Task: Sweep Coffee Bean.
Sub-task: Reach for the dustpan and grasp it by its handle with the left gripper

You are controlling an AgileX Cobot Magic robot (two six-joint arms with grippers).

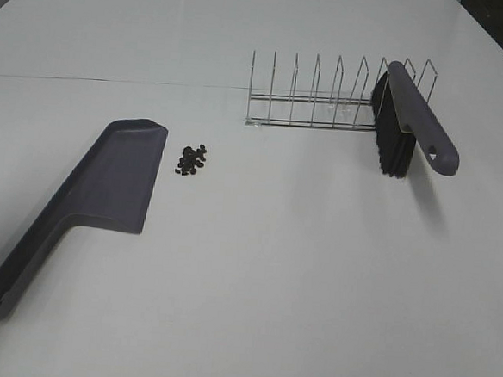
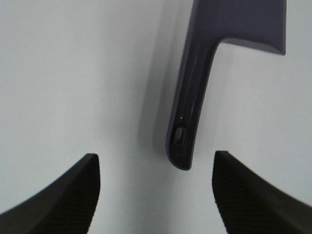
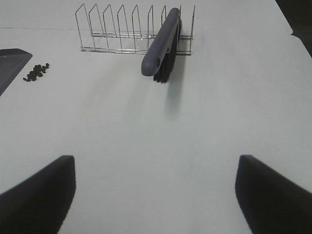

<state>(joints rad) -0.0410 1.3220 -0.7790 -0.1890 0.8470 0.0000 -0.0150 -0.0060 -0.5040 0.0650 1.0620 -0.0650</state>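
Note:
A small heap of coffee beans (image 1: pixel 191 158) lies on the white table just right of the grey dustpan's (image 1: pixel 119 175) open mouth. The dustpan lies flat, its long handle running toward the front left. A grey brush (image 1: pixel 416 114) with black bristles leans in the right end of a wire rack (image 1: pixel 314 94). Neither arm shows in the exterior high view. In the left wrist view, my left gripper (image 2: pixel 155 155) is open, with the tip of the dustpan handle (image 2: pixel 192 97) just ahead between its fingers. My right gripper (image 3: pixel 155 157) is open and empty, facing the brush (image 3: pixel 163 44) from a distance, with the beans (image 3: pixel 38 71) off to one side.
The wire rack (image 3: pixel 117 29) has several upright dividers and stands at the back right of the table. A faint seam crosses the tabletop (image 1: pixel 271 285) behind the dustpan.

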